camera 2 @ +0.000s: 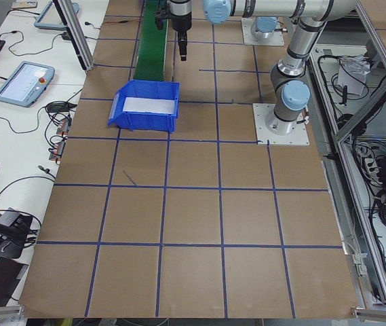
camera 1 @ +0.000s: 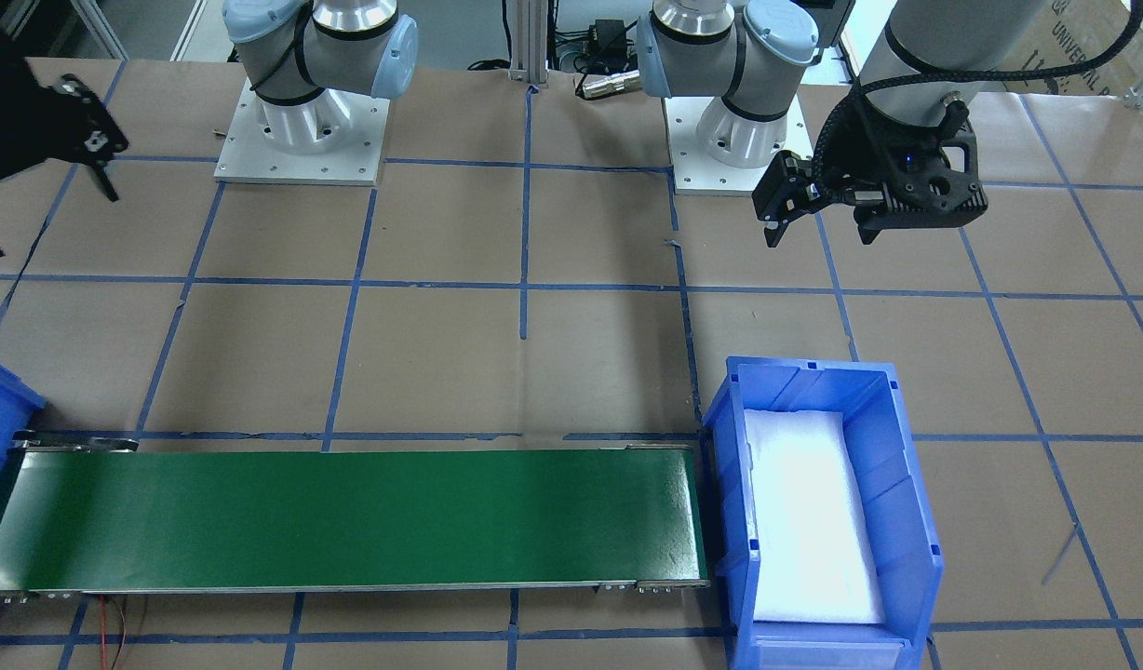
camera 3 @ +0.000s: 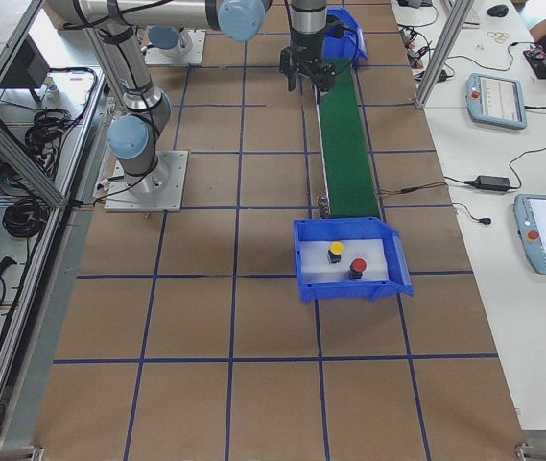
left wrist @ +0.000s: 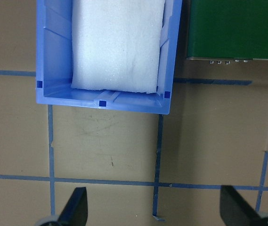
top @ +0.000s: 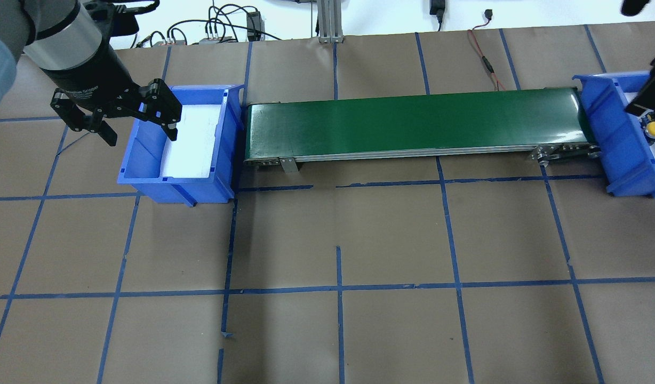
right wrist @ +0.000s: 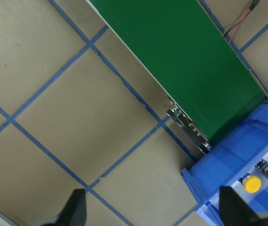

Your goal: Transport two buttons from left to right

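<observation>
brown table point(top: 391, 240) gridded with blue tape point(top: 338, 288), white bench point(camera 3: 503, 317) with teach pendants point(camera 3: 496, 100) alongside.

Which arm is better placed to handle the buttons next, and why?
Right. The yellow button and red button lie in the blue bin near the right gripper, whose fingers are open. The left gripper hovers by the far bin, which holds only foam, across the conveyor belt.

The table point(top: 391, 234) is covered with brown paper, divided into squares by blue tape. A green conveyor belt point(top: 413, 120) lies on it, with a blue bin point(top: 173, 190) just beside its left end and a second blue bin point(top: 599, 117) at its right end. Two metal base plates point(camera 1: 246, 158) also stand on it
</observation>
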`<state>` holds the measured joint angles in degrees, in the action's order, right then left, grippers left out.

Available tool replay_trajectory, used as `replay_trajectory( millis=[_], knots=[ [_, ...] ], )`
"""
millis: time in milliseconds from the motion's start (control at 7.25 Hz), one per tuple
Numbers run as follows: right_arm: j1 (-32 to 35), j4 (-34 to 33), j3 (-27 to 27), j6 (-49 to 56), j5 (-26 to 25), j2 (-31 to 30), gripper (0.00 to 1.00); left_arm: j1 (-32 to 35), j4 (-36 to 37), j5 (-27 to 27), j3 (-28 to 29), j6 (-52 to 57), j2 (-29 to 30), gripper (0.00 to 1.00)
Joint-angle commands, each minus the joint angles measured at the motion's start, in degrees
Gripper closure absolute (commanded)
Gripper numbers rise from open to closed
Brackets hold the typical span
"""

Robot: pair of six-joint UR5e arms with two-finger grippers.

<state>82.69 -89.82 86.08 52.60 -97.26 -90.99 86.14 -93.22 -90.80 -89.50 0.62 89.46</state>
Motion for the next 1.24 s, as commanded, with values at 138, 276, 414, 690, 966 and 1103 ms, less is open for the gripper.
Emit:
replay_trajectory(
  millis=[138, 276, 414, 690, 966, 1103],
  knots=[
    [7.84, -0.18, -0.21, -24.71, 4.15, 1.08, 0.0, 0.0, -0.56, 0.01, 0.47, 0.0, -0.16, 0.0],
    [6.7, -0.53, -0.56, -24.82, 4.53, 1.08, 0.0, -0.09, -0.56, -0.07, 0.38, 0.09, -0.16, 0.0],
    [5.65, -0.01, -1.35, -26.39, 4.71, 1.08, 0.0, -0.09, -0.56, 0.01, 0.38, 0.09, -0.16, 0.0],
    [4.93, 0.17, -2.14, -34.03, 7.96, 0.9, 0.0, -0.09, -0.56, 0.01, 0.47, 0.0, -0.16, 0.0],
    [5.02, -0.7, -2.14, -34.14, 9.36, 0.73, 0.0, -0.09, -0.56, 0.36, 0.03, 0.26, -0.16, 0.0],
    [5.54, -1.05, -1.28, -34.4, 9.37, 0.9, 0.0, -0.18, -0.56, 0.1, 0.21, 0.26, -0.16, 0.0]
  ],
)
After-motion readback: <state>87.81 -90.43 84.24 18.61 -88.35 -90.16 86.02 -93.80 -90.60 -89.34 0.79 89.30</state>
